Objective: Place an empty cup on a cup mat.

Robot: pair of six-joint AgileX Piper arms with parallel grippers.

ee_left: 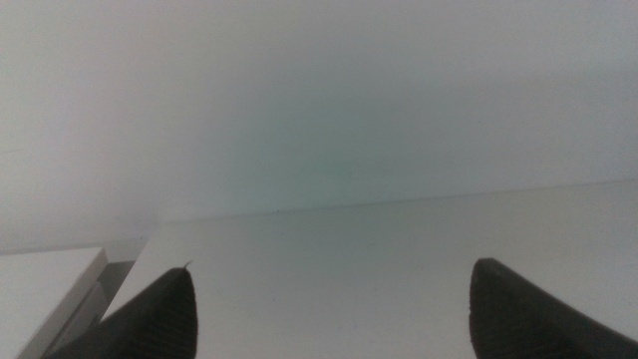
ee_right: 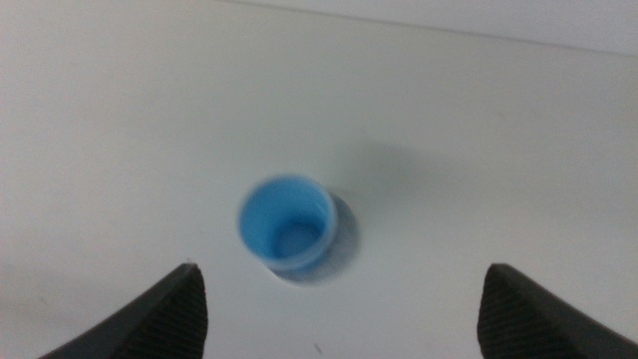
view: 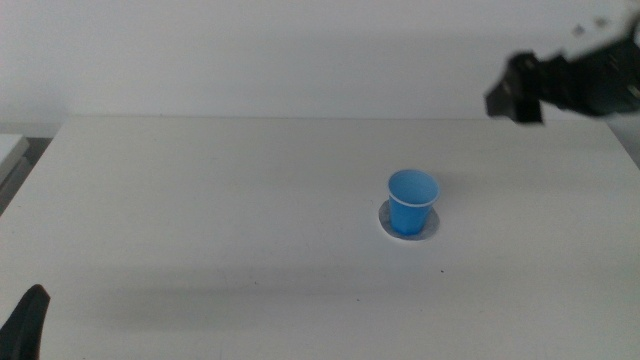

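The blue cup (view: 412, 201) stands upright on the cup mat (view: 386, 220), a grey disc that shows only as a thin rim around the cup's base, right of the table's middle. The cup looks empty in the right wrist view (ee_right: 287, 226), with the mat (ee_right: 345, 237) peeking out beside it. My right gripper (view: 515, 92) is raised at the far right, well above and away from the cup, its jaws wide open (ee_right: 339, 309) and empty. My left gripper (view: 25, 325) waits at the near left corner, open (ee_left: 334, 309) and empty.
The white table (view: 200, 200) spreads around the cup. A pale box-like edge (view: 10, 150) sits off the table's far left, also in the left wrist view (ee_left: 50, 289). The white wall lies behind.
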